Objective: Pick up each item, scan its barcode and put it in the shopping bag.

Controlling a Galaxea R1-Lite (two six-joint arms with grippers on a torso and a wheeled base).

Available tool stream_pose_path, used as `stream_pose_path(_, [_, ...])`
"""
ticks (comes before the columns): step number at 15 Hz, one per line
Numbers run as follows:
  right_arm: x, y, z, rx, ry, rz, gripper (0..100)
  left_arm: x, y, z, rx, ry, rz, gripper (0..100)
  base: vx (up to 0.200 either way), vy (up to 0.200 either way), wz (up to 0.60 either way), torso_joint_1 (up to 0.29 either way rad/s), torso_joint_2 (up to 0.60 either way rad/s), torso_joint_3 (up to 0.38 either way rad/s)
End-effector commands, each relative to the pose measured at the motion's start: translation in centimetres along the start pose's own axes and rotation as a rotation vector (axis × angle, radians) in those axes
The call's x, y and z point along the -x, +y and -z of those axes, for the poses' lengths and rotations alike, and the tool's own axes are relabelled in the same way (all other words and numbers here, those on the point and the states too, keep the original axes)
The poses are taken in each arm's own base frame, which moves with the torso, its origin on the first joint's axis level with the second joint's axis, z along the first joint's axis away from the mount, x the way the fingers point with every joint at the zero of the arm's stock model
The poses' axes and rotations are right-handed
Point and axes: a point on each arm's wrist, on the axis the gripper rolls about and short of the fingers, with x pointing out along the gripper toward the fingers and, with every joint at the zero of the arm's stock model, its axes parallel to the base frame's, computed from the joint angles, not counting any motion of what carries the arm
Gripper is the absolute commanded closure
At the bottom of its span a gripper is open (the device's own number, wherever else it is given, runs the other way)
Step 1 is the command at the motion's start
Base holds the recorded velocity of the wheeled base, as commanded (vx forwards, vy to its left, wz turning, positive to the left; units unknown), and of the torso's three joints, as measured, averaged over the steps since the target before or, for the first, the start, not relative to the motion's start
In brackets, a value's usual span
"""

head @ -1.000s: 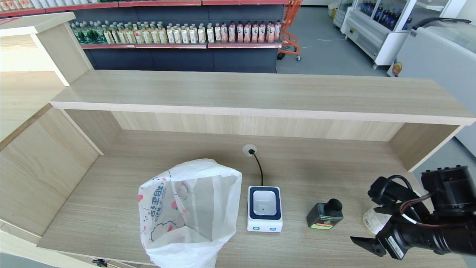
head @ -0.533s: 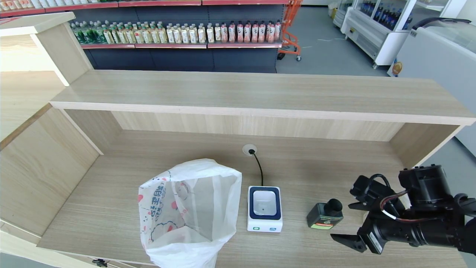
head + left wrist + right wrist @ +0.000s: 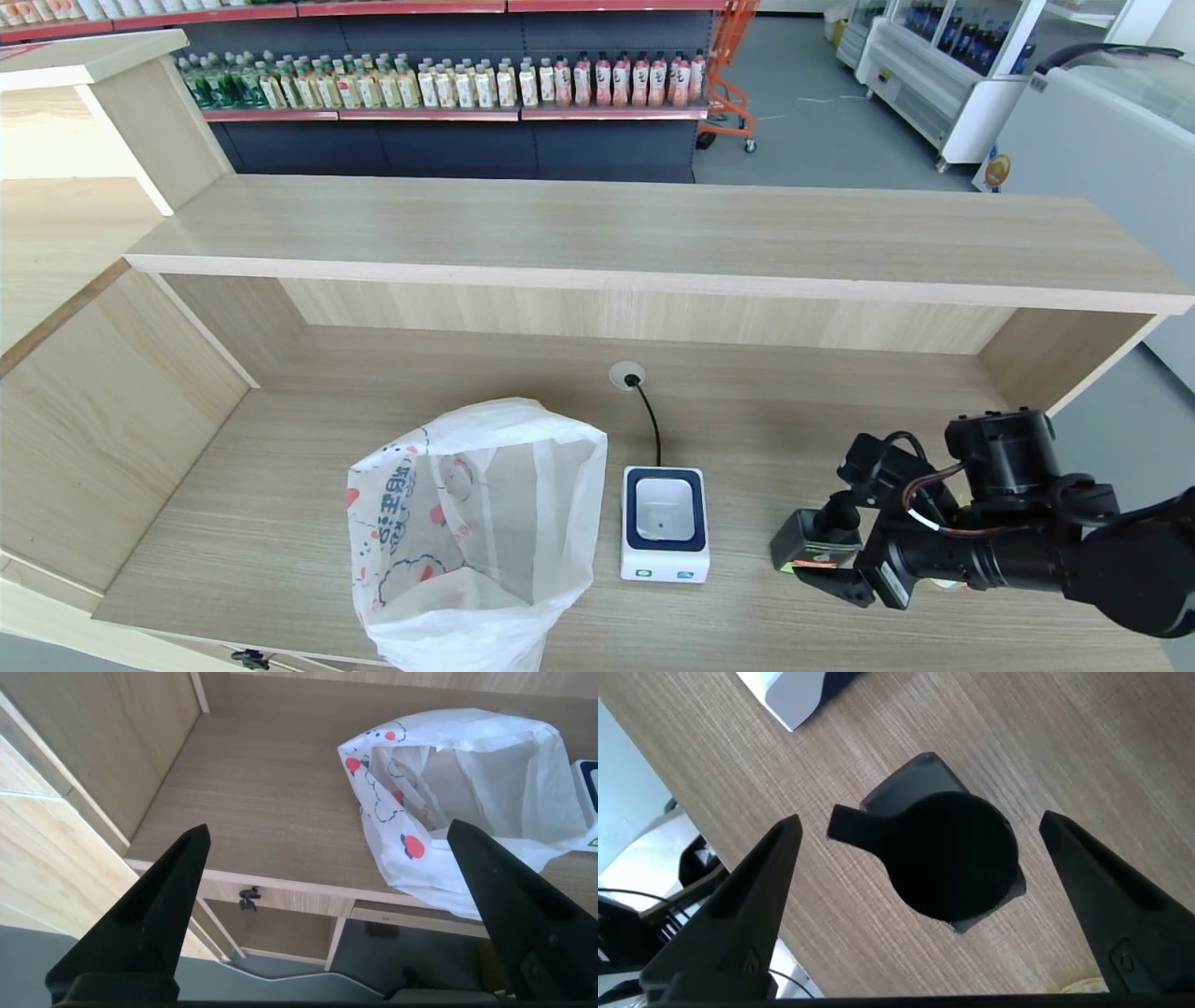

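Observation:
A dark bottle with a black cap (image 3: 810,546) stands on the counter to the right of the white scanner (image 3: 664,523). My right gripper (image 3: 829,565) is open just over it. In the right wrist view the black cap (image 3: 952,863) sits between the two spread fingers, untouched by either. The white shopping bag (image 3: 476,532) with red prints stands open to the left of the scanner. My left gripper (image 3: 327,915) is open and holds nothing; it hangs off the counter's front edge, with the bag (image 3: 467,793) ahead of it.
The scanner's black cable (image 3: 648,420) runs back to a hole in the counter. A raised wooden shelf (image 3: 653,233) walls the back, and side panels close both ends. My right arm covers the counter's right end. Bare wood lies left of the bag.
My right arm has swung left across the counter's right end, hiding a pale labelled item there, and now has its open fingers around the dark bottle. Bag, scanner and bottle have not moved.

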Motion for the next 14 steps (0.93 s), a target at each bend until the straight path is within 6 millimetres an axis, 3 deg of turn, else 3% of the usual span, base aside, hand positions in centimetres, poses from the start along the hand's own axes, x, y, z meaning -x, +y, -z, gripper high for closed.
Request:
stream_pose_path(1, [-1.1,-0.2,0.3,-0.004,0.004,-0.040,0,0.0,0.0,0.0,0.000,-0.001,0.000,0,0.000,0.000,0.00,0.000,0.00,0.000])
stream_pose_path(3, [-1.6,-0.3,0.4,0.012,-0.006,-0.067,0,0.0,0.0,0.0,0.000,-0.001,0.000,0,0.000,0.000,0.00,0.000,0.00,0.000])
stream_pose_path(4, [-1.8,-0.4,0.5,0.019,-0.005,-0.070,100,0.0,0.0,0.0,0.000,-0.001,0.000,0,0.000,0.000,0.00,0.000,0.00,0.000])
stream_pose_path(9, [-1.7,-0.5,0.4,0.057,-0.031,-0.052,100,0.0,0.0,0.0,0.000,-0.001,0.000,0,0.000,0.000,0.00,0.000,0.00,0.000])
stream_pose_path(12, [0.7,-0.2,0.8,0.040,-0.037,-0.017,100,0.0,0.0,0.0,0.000,-0.001,0.000,0,0.000,0.000,0.00,0.000,0.00,0.000])
stream_pose_path(14, [2.7,-0.3,0.1,0.035,-0.087,0.020,100,0.0,0.0,0.0,0.000,-0.001,0.000,0,0.000,0.000,0.00,0.000,0.00,0.000])
